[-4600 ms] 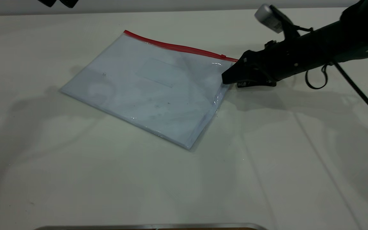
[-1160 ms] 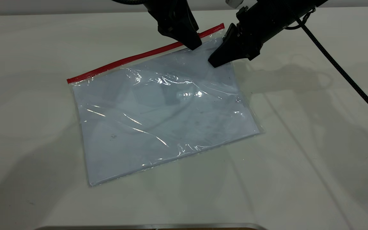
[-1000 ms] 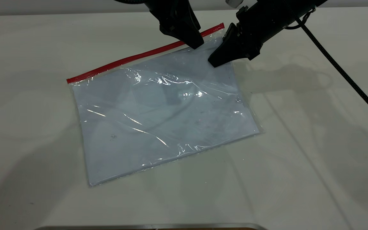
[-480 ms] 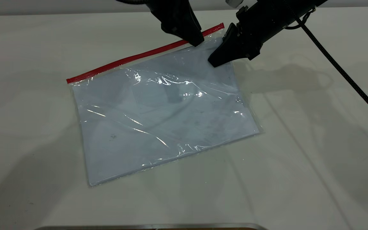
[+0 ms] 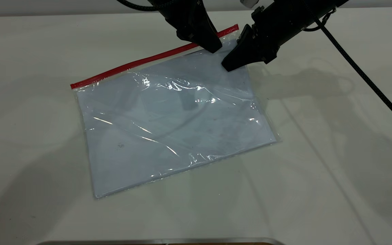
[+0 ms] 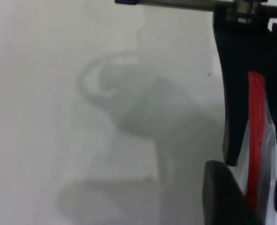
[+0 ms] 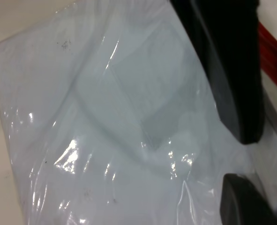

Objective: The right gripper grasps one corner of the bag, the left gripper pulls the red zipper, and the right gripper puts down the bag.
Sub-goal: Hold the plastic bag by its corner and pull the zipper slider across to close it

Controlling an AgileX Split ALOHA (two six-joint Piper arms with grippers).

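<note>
The bag [image 5: 168, 119] is a clear pouch with pale blue paper inside, lying on the white table. Its far right end is lifted. The red zipper [image 5: 148, 59] runs along its far long edge up to the raised corner [image 5: 237, 29]. My right gripper [image 5: 229, 64] is shut on the bag just below that corner; one finger [image 7: 246, 201] shows against the plastic. My left gripper [image 5: 214, 47] comes down from above onto the zipper's right part, close beside the right gripper. In the left wrist view its fingers [image 6: 222, 197] stand apart with the red strip [image 6: 255, 140] between them. The slider tab is not visible.
The right arm's black cable [image 5: 369, 85] trails over the table's right side. A metal edge [image 5: 162, 241] lies along the near table border. The left gripper's black claw [image 7: 232, 84] fills the right wrist view's upper part, above the crinkled plastic [image 7: 105, 131].
The left gripper has come across and down onto the red zipper, closer to the right gripper. The right gripper has risen a little and lifted the bag's corner.
</note>
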